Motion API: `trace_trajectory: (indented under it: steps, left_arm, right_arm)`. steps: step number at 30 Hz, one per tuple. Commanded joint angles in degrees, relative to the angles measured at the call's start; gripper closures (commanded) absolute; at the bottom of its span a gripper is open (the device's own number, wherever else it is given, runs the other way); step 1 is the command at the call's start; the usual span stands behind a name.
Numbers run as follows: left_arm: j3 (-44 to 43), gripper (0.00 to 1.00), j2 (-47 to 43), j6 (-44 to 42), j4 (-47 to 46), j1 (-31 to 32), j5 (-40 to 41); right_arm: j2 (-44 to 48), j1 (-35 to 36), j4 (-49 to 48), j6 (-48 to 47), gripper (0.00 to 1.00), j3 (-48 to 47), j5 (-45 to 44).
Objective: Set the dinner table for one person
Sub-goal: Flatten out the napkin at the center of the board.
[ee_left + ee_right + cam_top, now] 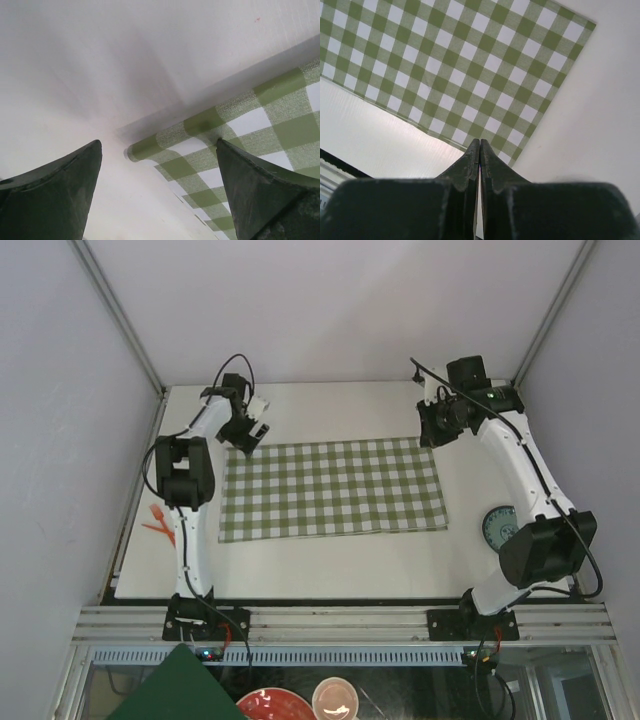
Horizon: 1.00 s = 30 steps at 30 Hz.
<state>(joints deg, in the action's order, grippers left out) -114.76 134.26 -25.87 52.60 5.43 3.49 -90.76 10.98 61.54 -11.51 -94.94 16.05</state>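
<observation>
— Red bowl (pixel 268 705) and pale pink cup (pixel 335 698) sit at the bottom edge, below the arm bases, beside a dark green board (pixel 165 695).
— Up on the dinner table (pixel 330 405), which fills mid-frame, the checked cloth (pixel 332 490) lies flat. Orange utensils (pixel 160 525) are at left; a teal plate (pixel 497 527) at right is half hidden by the right arm.
— Left gripper (pixel 252 436) is spread wide over the cloth's upper-left corner, holding nothing. Right gripper (pixel 433 426) is pinched together, empty, by the upper-right corner.
— Pale walls all round.
</observation>
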Motion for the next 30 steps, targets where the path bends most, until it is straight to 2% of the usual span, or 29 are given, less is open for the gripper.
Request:
trace_trajectory:
  steps: [1, 13, 19, 25, 27, 30]
  left_arm:
    - [3.74, 0.0, -3.43, -3.6, -9.25, 0.73, 8.84]
    - [10.29, 0.0, -4.01, -9.37, -26.71, 0.8, 21.65]
    - [12.47, 0.0, -3.39, -11.87, -30.98, 2.07, 24.1]
    - [12.59, 0.0, -4.38, -11.99, -32.07, 2.26, 22.84]
    - [13.96, 0.0, -6.31, -11.96, -33.13, 2.62, 24.06]
    - [19.16, 0.0, -14.61, -10.58, -35.54, 2.92, 23.35]
  right_arm:
    - [3.95, -0.06, -0.69, -0.2, 1.0, 1.61, -0.44]
    - [7.02, 0.13, -1.12, -0.97, 1.0, 3.88, 0.15]
    - [6.92, 0.53, -0.4, -1.19, 1.0, 4.12, -0.86]
    - [7.31, 1.08, -0.82, -0.84, 1.0, 4.54, -0.77]
    - [6.88, 1.24, -0.89, -1.54, 1.0, 4.94, -1.41]
    - [5.49, 1.23, -1.71, -3.38, 1.0, 6.52, -2.75]
